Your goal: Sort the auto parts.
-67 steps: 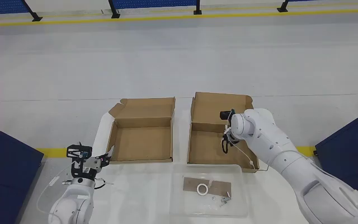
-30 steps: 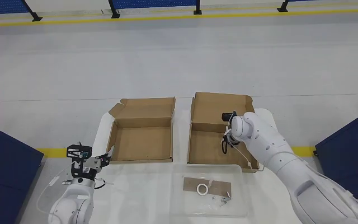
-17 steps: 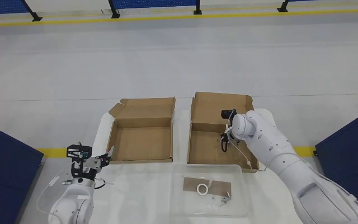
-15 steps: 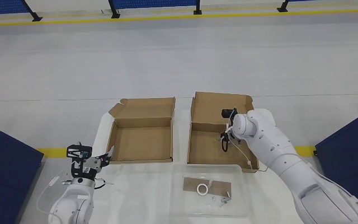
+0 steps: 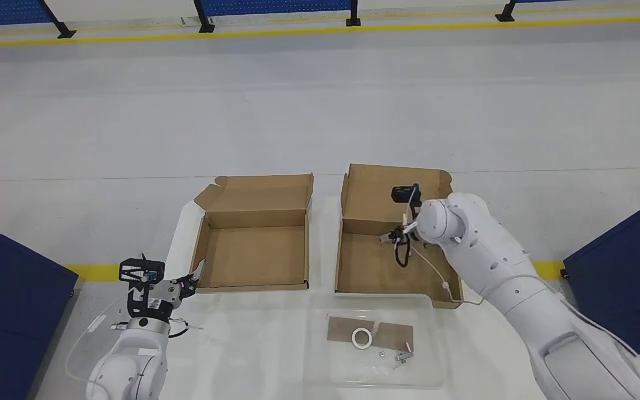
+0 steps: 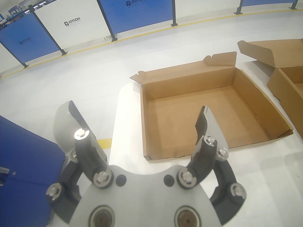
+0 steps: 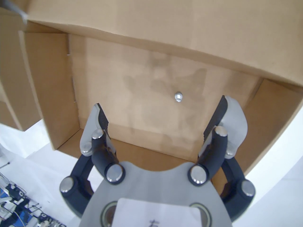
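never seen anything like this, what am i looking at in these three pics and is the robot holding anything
This is a two-armed robot at a white table. The wide picture comes from a camera above its arms, looking down; the other two come from cameras on each wrist, showing that arm's two-fingered claw. On the table stand two open brown cardboard boxes, a left box and a right box, plus a clear plastic tray holding a white ring, a brown cardboard strip and small metal parts. The left gripper sits open near the left box, empty. The right gripper hangs open over the right box, empty; a small silver bolt lies on that box's floor.
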